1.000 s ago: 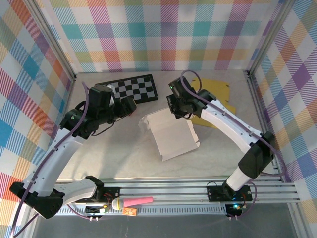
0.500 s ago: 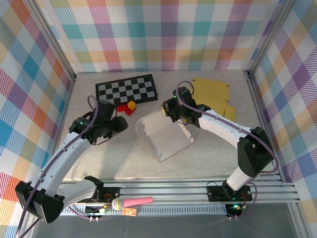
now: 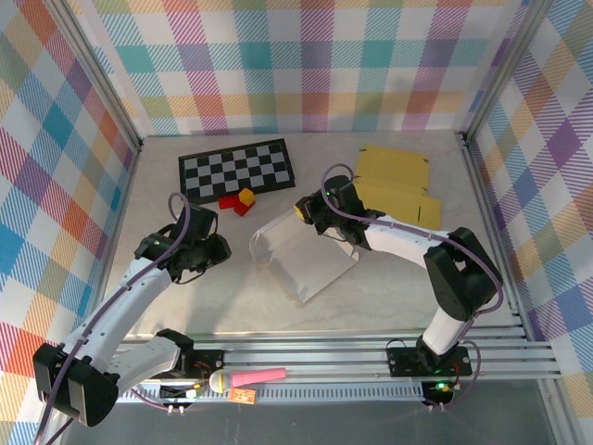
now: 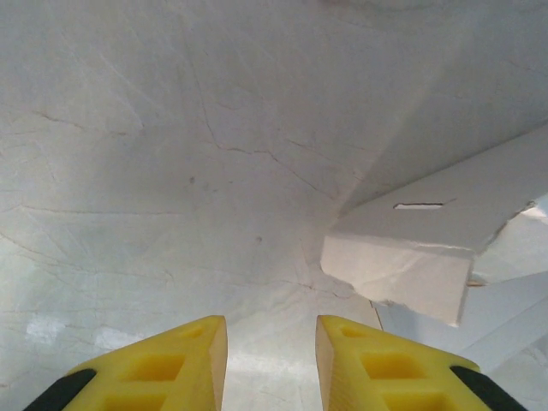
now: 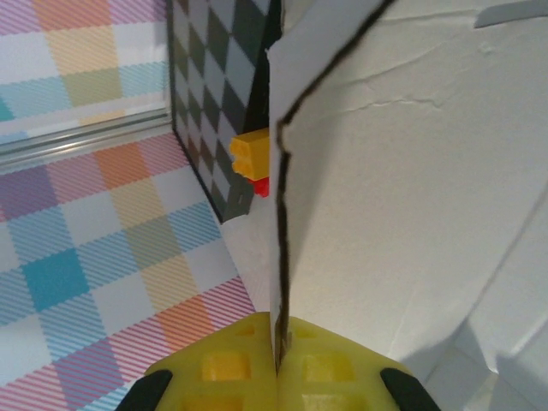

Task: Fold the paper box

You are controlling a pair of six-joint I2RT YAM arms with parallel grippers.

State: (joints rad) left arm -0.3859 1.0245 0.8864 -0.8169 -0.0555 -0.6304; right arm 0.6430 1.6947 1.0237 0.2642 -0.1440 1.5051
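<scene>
White paper box (image 3: 301, 255) lying half-formed mid-bench (image 3: 185, 306), just in front of the checkerboard mat (image 3: 237, 167) and the yellow Lego brick (image 3: 246, 197). Got the right end effector (image 3: 308, 211) clamped on the raised flap at the box's far edge, fingers (image 5: 223, 368) pressed together on the cut paper edge. Got the left end effector (image 3: 215, 250) spread and holding nothing, hovering low over bare bench just beside the box's corner tab (image 4: 402, 265). Looks like the wall-raising step, nowhere near finished. Next up, probably: bring the left one in against that corner tab and fold it up while keeping the right pinch steady. Worth watching for thin card creasing or tearing at the pinch
</scene>
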